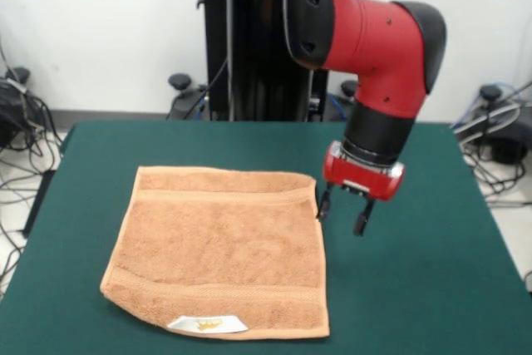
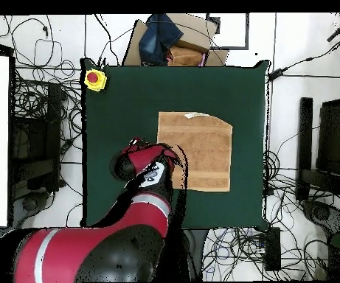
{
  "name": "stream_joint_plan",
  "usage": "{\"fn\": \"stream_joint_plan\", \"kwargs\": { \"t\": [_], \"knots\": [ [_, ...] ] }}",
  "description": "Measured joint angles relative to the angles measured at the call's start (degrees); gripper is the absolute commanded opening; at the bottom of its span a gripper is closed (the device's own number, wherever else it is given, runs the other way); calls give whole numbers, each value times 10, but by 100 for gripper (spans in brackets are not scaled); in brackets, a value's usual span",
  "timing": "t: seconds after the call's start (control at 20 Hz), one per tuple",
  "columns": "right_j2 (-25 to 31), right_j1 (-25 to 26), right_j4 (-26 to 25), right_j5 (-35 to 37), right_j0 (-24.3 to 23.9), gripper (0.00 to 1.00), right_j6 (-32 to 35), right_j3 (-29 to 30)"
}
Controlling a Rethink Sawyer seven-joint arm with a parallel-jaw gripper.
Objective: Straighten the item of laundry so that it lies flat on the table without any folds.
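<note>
Laundry first: the orange-tan towel [image 1: 220, 251] lies spread on the green table [image 1: 432, 272], left of centre in the front view and running down to the bottom edge, where its white label [image 1: 208, 323] shows. It looks almost flat to me; the one flaw I can pick out is the lower left corner, which seems cut off at a slant, as if tucked or curled, and the overhead view shows the same clipped corner near the label [image 2: 197, 115]. The gripper [image 1: 343, 209] hangs just off the towel's right edge, near its upper right corner, with its two dark fingers [image 1: 362, 222] spread apart and nothing between them. Whether the nearer fingertip touches the cloth I can't tell from here. My guess is that it sits there to be clear of the fabric, or ready to take that edge. If any step remains, it is drawing out the slanted corner by the label.
</note>
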Motion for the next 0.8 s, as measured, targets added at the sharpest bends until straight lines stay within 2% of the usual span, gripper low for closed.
{"fn": "stream_joint_plan", "kwargs": {
  "t": [0.3, 0.4, 0.6, 0.8],
  "knots": [
    [-42, 15, 0, 0, 33, 100, 0, 0],
    [-64, 32, 0, 0, 51, 100, 0, 0],
    [-82, 51, 0, -1, 63, 100, 0, 0],
    [-116, 94, 1, -27, 67, 100, 0, -1]
  ]
}}
